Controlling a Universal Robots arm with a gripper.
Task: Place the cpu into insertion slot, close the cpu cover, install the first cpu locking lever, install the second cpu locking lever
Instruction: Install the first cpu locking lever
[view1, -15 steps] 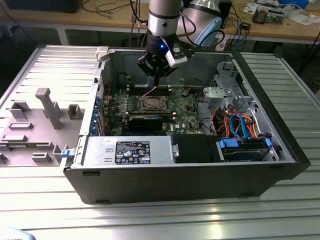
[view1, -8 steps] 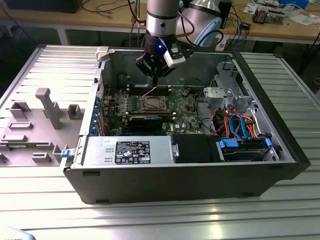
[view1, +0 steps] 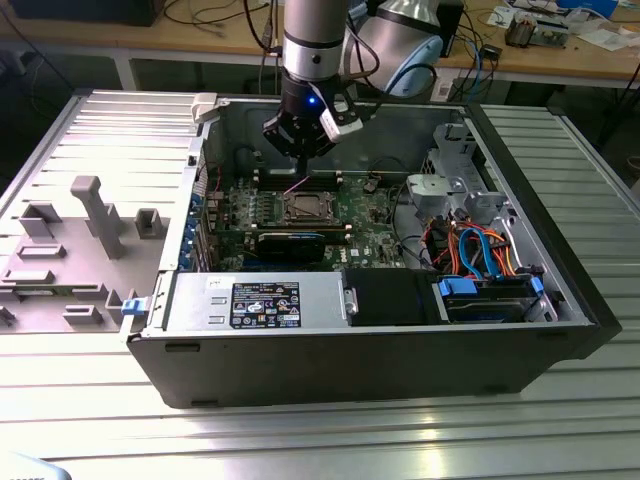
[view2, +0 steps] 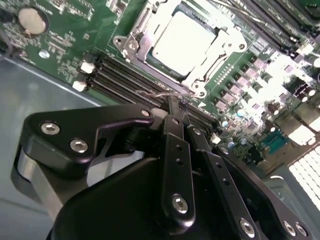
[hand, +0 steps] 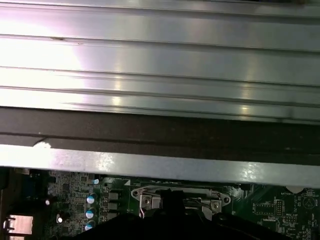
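I hold my gripper (view2: 175, 107) with its fingers pinched together on nothing, just above the edge of the cpu cover (view2: 150, 22), which lies flat over the cpu (view2: 182, 37) in its slot to keep it from moving.

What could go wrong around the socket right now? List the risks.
The gripper hangs just beside the socket, where the cpu cover frames the cpu; a drift could scrape either. A thin wire lever lies right by the fingertips and might get bent. The memory slots sit close beneath and could be struck.
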